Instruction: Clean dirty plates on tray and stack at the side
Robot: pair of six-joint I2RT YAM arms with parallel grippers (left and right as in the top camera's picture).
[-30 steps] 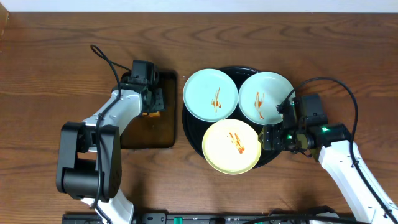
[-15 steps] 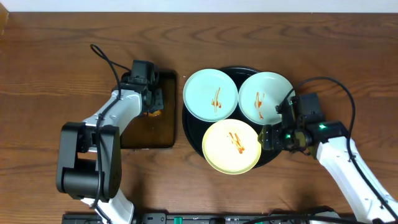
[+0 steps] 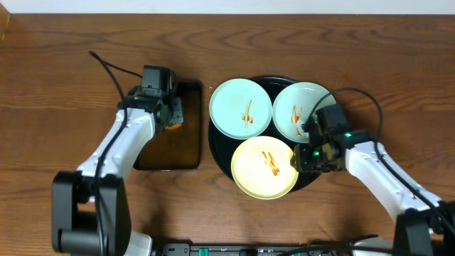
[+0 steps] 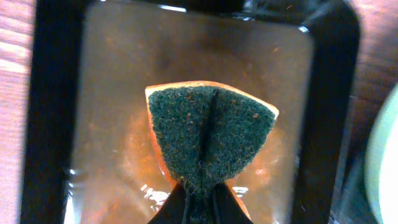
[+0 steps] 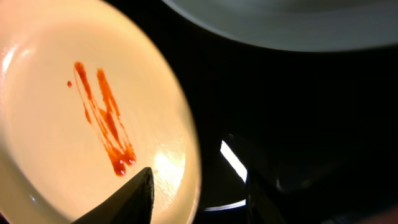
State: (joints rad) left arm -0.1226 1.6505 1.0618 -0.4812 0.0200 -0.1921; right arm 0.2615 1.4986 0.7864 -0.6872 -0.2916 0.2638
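Right claw (image 5: 199, 193): jaws half apart, straddling the rim of the pale yellow round plastic plate (image 3: 264, 167), one finger over its face, the other over the large round glossy black tray (image 3: 219, 146); nothing clamped. That plate lies just left of this claw; right arm nearer.
Left claw (image 4: 200, 190): pinched tight on the green-and-orange scouring sponge (image 4: 208, 137), above the rectangular dark tray (image 3: 170, 153).
Count: plates three, all on the round tray, all sauce-streaked: one yellow, plus left mint-blue plate (image 3: 241, 107) and right mint-blue plate (image 3: 302, 110); trays two; sponge one; wooden bench (image 3: 57, 85) one
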